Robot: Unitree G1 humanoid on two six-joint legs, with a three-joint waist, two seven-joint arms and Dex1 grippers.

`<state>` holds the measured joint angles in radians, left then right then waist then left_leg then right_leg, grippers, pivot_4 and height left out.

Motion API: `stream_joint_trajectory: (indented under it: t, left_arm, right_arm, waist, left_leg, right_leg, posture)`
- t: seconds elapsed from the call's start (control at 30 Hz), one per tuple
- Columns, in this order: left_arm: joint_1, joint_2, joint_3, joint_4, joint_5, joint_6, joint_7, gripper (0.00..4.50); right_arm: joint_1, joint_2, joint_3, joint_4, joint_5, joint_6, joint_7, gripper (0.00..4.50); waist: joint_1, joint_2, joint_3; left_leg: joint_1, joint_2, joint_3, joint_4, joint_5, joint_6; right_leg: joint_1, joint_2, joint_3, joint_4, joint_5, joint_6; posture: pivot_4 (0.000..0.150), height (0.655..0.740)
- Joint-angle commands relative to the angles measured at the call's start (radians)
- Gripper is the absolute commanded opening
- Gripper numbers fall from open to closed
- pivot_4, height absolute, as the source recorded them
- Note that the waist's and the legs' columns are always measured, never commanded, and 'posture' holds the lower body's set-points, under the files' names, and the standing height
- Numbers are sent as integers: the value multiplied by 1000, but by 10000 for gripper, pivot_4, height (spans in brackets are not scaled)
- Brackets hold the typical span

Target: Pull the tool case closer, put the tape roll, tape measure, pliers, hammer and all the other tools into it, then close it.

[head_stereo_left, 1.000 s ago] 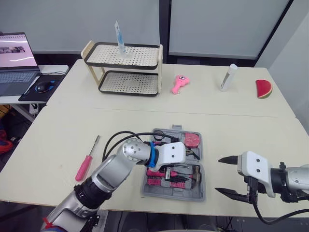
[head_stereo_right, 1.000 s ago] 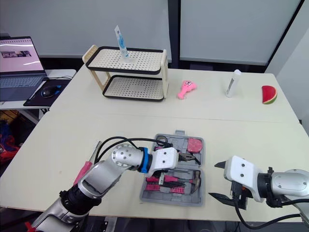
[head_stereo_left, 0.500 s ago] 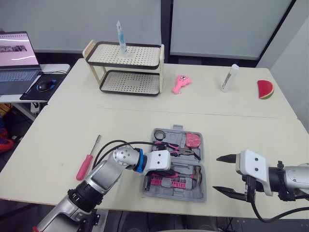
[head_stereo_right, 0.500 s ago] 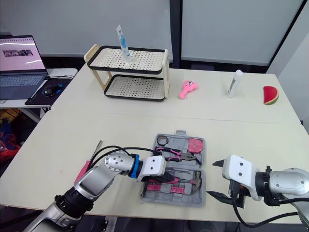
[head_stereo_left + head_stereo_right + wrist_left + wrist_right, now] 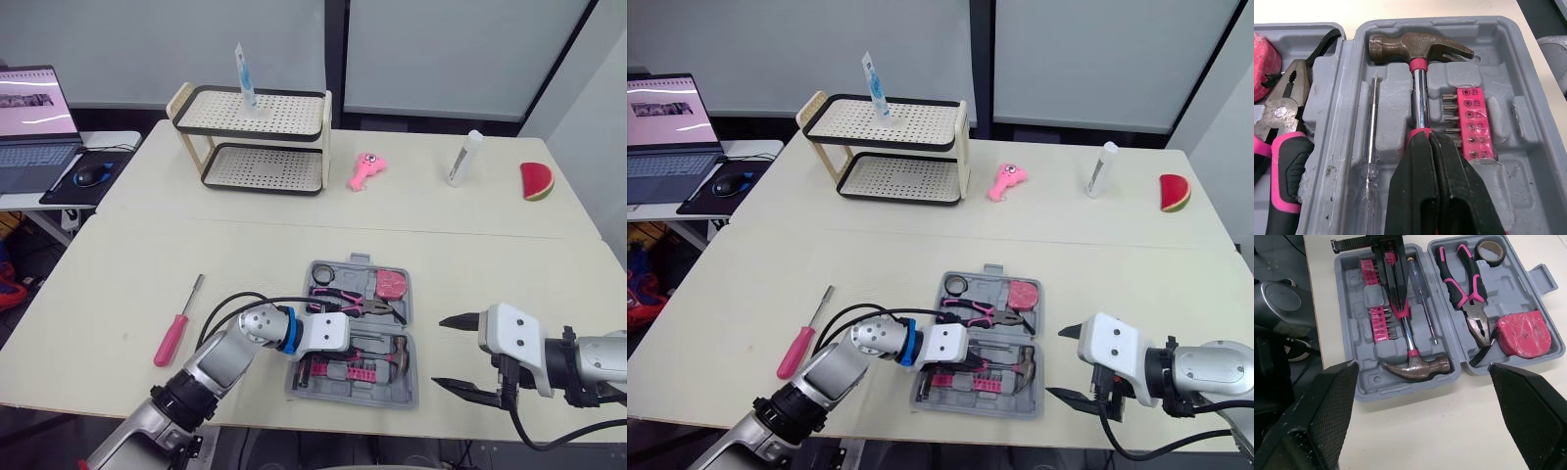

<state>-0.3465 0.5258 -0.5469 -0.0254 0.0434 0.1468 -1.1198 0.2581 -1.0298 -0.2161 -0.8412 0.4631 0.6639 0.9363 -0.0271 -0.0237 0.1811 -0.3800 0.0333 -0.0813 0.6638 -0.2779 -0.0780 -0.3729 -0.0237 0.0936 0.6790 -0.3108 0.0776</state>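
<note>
Presently left end effector (image 5: 1430,139) was shut over the hammer (image 5: 1420,46), seated in the tool case (image 5: 404,396); right end effector (image 5: 443,352) stood spread. Next, probably: open, fetch screwdriver (image 5: 171,338).

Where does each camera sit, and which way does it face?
Left eye and right eye views: on the head, facing forward and down over the table; left arm and right arm show.
Left wrist view: on the left arm, looking along the shut left gripper at the hammer.
Right wrist view: on the right arm, looking between the fingers of the open right gripper into the tool case.
Both wrist views share the hammer and pliers.
</note>
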Motion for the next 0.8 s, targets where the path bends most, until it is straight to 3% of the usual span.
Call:
stream_joint_trajectory:
  t: [0.03,0.4,0.53,0.77,0.8]
  left_arm:
    - [31,18,-6,11,15,20,-4,198]
    - [101,78,193,-203,-176,108,-11,198]
    - [169,135,371,-292,-310,137,-1,198]
    - [365,151,733,-380,-452,258,181,198]
    - [396,157,794,-375,-462,273,204,1879]
  right_arm:
    - [-15,-3,-19,-23,10,-10,1,45000]
    - [-58,12,-9,1,-3,-35,-8,45000]
    - [-101,42,19,21,-38,-102,-24,45000]
    - [-124,80,81,71,-91,-198,-25,45000]
    - [-131,83,81,79,-86,-200,-20,45000]
  waist:
    - [-2,0,0]
    - [-2,0,0]
    - [-5,0,1]
    - [-5,0,1]
    - [-6,-1,1]
  left_leg:
    - [0,0,0,0,0,0]
    - [0,0,0,0,0,0]
    - [0,1,0,0,0,0]
    - [0,1,1,-1,0,0]
    - [0,1,1,-1,0,0]
  right_leg:
    - [0,0,0,0,0,0]
    - [-1,0,0,0,0,0]
    - [-1,0,0,0,0,0]
    - [-1,0,0,0,0,0]
    - [-1,0,0,0,0,0]
  posture:
    - [1500,7350]
    - [1500,7350]
    - [1500,7350]
    - [1500,7350]
    - [1500,7350]
